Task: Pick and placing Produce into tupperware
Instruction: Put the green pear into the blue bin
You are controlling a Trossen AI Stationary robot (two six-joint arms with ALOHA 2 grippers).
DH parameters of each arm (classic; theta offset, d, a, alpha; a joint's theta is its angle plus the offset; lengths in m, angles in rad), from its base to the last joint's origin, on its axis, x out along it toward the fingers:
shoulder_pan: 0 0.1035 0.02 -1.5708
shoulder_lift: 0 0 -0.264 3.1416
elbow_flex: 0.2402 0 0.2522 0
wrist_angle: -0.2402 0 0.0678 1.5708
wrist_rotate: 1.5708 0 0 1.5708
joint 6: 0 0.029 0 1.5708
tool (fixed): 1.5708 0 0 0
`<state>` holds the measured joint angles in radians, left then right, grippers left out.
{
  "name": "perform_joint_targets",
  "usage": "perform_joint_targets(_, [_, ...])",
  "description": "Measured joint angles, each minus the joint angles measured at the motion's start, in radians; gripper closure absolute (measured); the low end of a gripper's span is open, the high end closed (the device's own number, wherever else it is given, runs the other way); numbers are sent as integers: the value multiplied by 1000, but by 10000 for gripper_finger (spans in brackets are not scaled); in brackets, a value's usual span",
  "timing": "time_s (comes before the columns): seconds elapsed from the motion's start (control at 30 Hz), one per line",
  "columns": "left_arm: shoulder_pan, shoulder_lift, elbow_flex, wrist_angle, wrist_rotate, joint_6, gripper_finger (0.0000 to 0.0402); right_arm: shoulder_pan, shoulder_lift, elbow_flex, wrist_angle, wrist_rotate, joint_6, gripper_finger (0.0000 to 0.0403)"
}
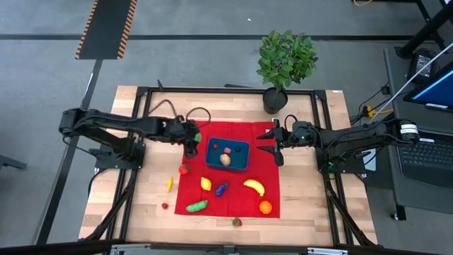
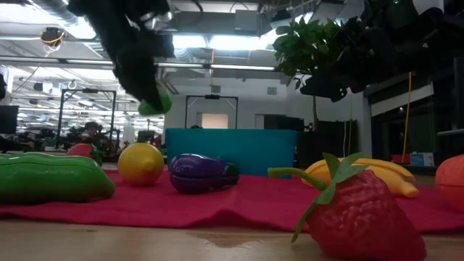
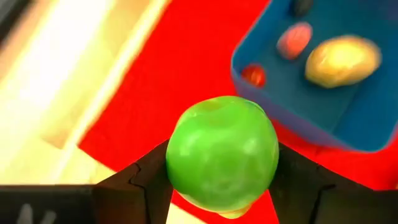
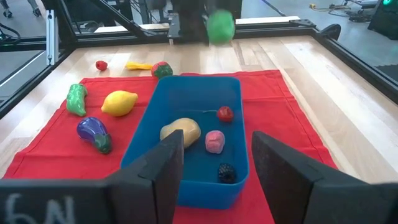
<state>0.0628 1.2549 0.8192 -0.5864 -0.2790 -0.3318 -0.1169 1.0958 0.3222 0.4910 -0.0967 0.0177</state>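
One green apple clamped in my left jaws, raised beside the tupperware. Next I carry it over and release. Right jaws empty, parted, waiting opposite.

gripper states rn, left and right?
Left tool: shut on the green apple, beside the tupperware.
Right tool: open, empty, beside the tupperware.

Only legible marking: pale characters resembling "6N" on the dark body of the right gripper, right wrist view.
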Motion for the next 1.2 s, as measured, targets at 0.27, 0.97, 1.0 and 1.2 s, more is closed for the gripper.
perform_joint_targets(0.27, [-34, -232, -58, 19, -76, 28, 197, 0, 0, 0, -9, 0, 0, 212])
perform_joint_targets(0.97, [-127, -621, -675, 933, 173, 133, 197, 0, 1, 0, 2, 0, 0, 212])
perform_joint_targets(1.0, [-127, -621, -686, 961, 209, 141, 197, 0, 1, 0, 4, 0, 0, 212])
perform_joint_targets(1.2, [-127, -620, -698, 993, 374, 174, 197, 0, 1, 0, 7, 0, 0, 212])
